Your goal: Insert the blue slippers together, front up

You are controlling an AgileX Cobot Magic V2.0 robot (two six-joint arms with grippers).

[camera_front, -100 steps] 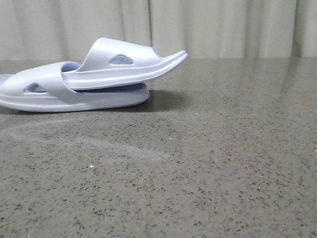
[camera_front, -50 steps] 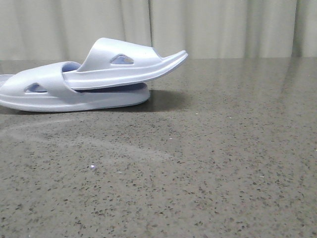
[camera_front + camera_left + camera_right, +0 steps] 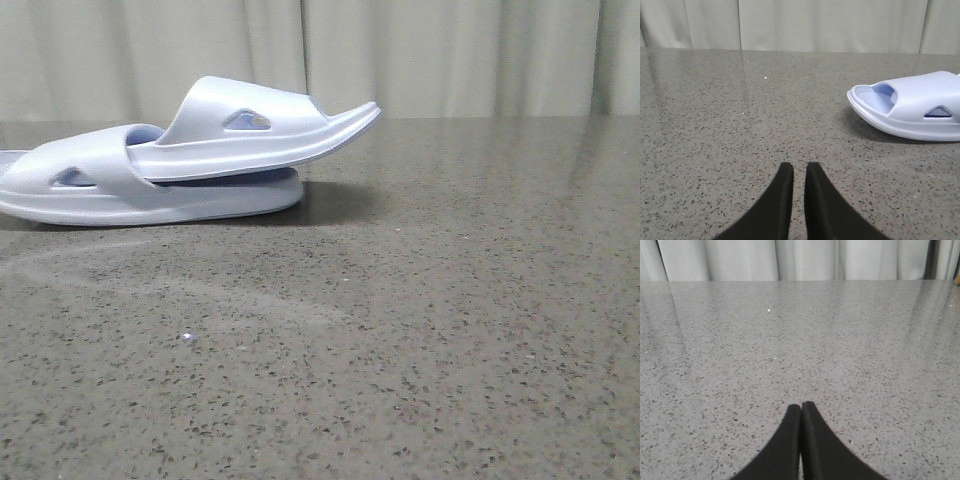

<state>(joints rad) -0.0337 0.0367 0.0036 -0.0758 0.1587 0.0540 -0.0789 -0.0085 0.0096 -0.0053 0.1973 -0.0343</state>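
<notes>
Your left hand (image 3: pixel 799 172) is hanging just over the desk (image 3: pixel 740 110) with its two black fingers (image 3: pixel 782 185) almost together, only a thin gap showing between them, and it is holding nothing. Your right hand (image 3: pixel 800 412) is hanging over a bare part of the desk too, with its fingers (image 3: pixel 790 425) pressed tight together, and it is holding nothing either.

The blue slippers (image 3: pixel 190 160) are lying ahead of your left hand and off to its right side, well apart from the fingers. In the front view one slipper (image 3: pixel 120 190) is sitting flat on the desk, and the other slipper (image 3: pixel 260 125) is tucked into it, sitting on top and tilting up at the far end. From your left wrist you are seeing only one end of the bottom slipper. Your right hand is not seeing the slippers at all. A pale curtain (image 3: pixel 450 55) is hanging behind the desk
</notes>
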